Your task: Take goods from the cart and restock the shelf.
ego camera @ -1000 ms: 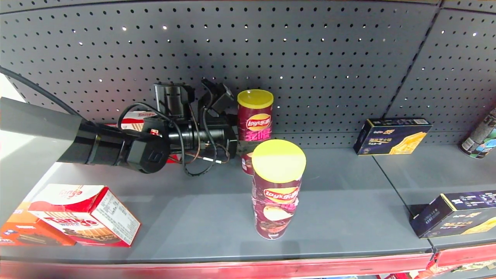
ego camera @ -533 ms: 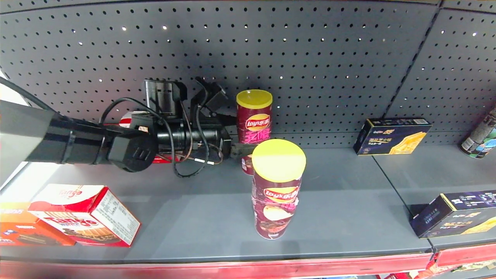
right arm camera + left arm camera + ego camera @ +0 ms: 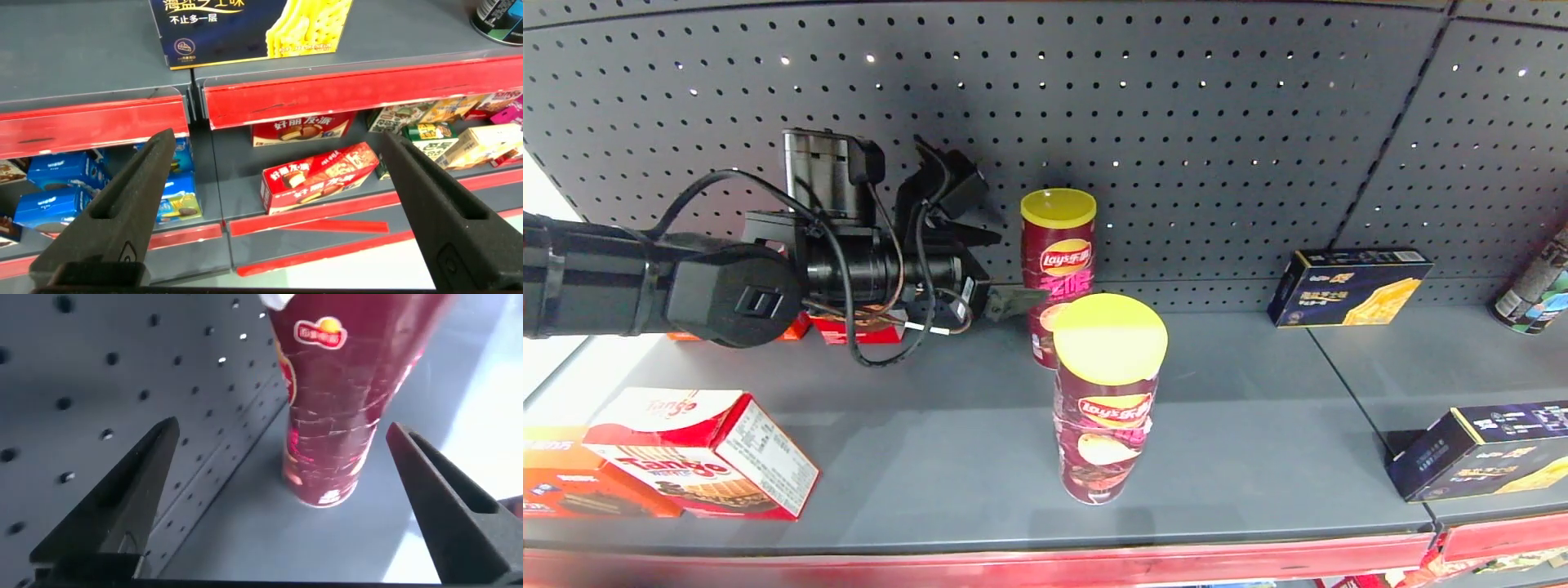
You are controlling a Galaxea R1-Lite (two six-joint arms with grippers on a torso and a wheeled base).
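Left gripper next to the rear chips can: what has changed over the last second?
The left gripper, open, has pulled back from the rear maroon chips can with the yellow lid, towards the robot's left and slightly upward; the can stands free of it. That can and the front maroon chips can on the grey shelf have not moved.

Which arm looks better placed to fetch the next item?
Probably right: the right pincer hangs open and empty, low by the lower shelves. The left pincer, also open, is up at the shelf beside the back can.
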